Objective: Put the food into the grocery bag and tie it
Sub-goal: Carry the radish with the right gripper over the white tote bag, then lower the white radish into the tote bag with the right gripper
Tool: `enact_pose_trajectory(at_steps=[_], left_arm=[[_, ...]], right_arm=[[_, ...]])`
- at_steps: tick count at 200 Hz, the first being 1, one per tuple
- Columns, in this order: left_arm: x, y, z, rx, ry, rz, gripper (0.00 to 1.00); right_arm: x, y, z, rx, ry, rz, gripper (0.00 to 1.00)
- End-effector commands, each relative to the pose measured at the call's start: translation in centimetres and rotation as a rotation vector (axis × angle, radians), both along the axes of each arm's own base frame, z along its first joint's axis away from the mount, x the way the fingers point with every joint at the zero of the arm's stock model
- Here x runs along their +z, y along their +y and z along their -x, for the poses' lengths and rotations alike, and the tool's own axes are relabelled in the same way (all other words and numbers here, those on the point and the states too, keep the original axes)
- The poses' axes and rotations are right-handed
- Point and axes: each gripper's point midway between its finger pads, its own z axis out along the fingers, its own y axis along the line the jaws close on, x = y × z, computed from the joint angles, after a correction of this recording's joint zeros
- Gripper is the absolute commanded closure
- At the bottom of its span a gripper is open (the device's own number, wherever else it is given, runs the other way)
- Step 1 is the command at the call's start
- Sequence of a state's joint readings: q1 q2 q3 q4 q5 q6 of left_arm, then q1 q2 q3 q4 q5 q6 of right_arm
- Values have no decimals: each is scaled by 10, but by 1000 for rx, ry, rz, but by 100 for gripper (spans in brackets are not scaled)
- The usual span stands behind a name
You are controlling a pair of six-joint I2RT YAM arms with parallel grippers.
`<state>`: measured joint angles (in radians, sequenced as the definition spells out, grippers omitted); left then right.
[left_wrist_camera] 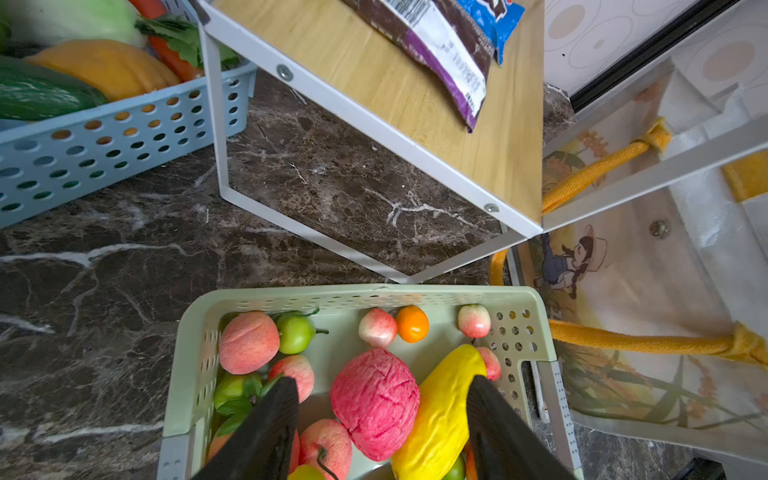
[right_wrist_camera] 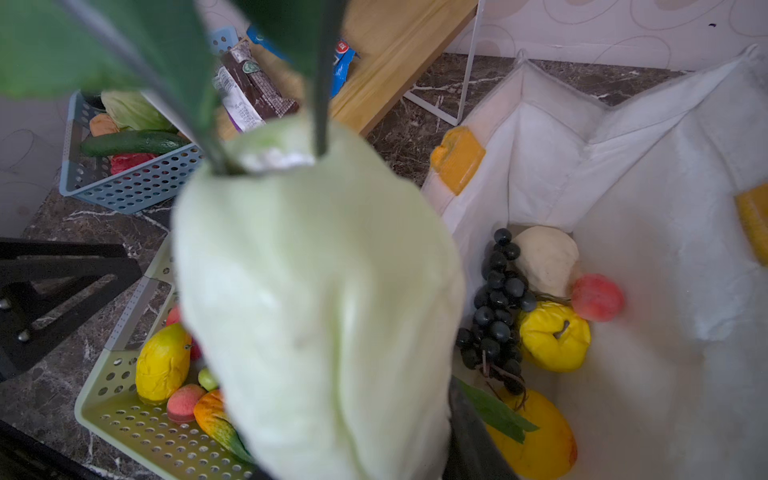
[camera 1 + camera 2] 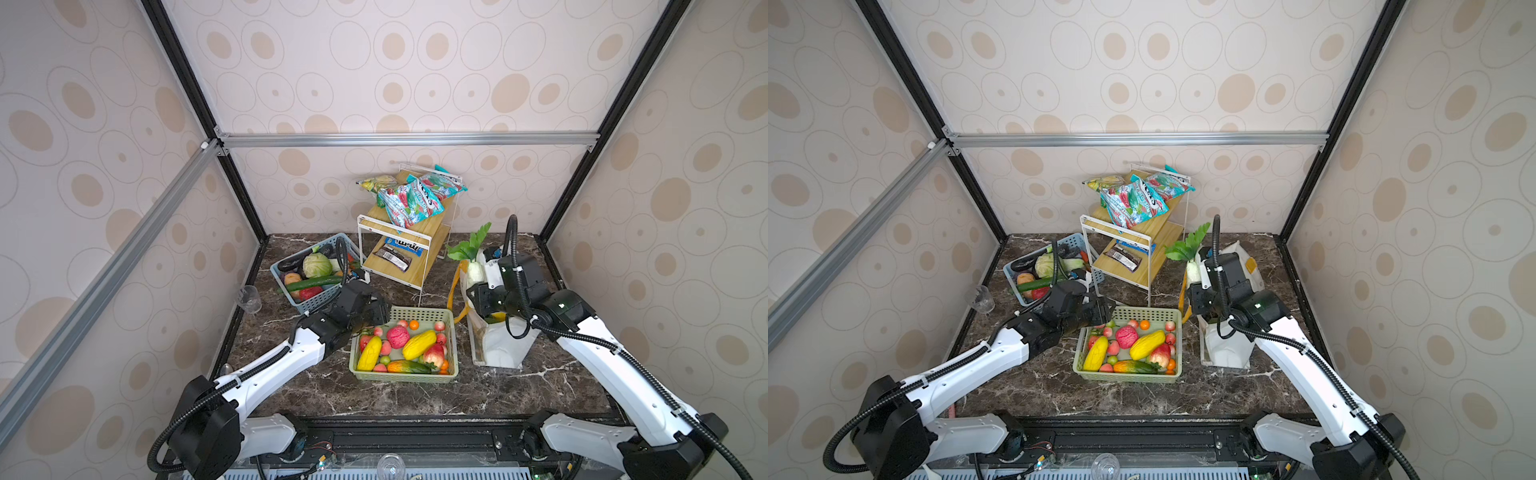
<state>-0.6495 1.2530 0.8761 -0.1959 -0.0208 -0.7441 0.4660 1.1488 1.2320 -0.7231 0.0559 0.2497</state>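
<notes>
Your right gripper [image 3: 484, 270] is clamped on the white radish [image 2: 316, 291], leaves up, holding it over the edge of the open grocery bag [image 2: 552, 137], probably so it drops in beside the grapes [image 2: 496, 307]. Your left gripper [image 1: 381, 382] hovers, jaws apart, over the green basket [image 1: 374, 293], ready for another fruit.

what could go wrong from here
The radish in the right tool hangs near the grocery bag rim, beside the green basket; released now, it might catch the soft edge and tip out. Its tall leaves may poke out and hamper tying the handles.
</notes>
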Motion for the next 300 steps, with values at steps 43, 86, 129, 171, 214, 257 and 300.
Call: enact_pose_trajectory(at_steps=[43, 86, 129, 171, 214, 257, 300], left_arm=[[13, -1, -1, 17, -32, 20, 35], [14, 3, 1, 27, -38, 14, 35], [14, 5, 2, 33, -38, 17, 35], [14, 5, 3, 33, -39, 16, 35], [15, 6, 4, 35, -43, 15, 35], [13, 9, 5, 39, -43, 9, 35], [10, 2, 6, 12, -32, 10, 35]], right_arm=[[6, -31, -19, -116, 20, -15, 62], [-12, -53, -29, -193, 78, 5, 62], [-34, -64, -35, -217, 156, -10, 61], [-51, -66, -36, -215, 223, 7, 61], [-68, -66, -36, -210, 297, 18, 61], [-82, -64, -37, -201, 348, 22, 61], [-97, -63, -38, -195, 398, 25, 61]])
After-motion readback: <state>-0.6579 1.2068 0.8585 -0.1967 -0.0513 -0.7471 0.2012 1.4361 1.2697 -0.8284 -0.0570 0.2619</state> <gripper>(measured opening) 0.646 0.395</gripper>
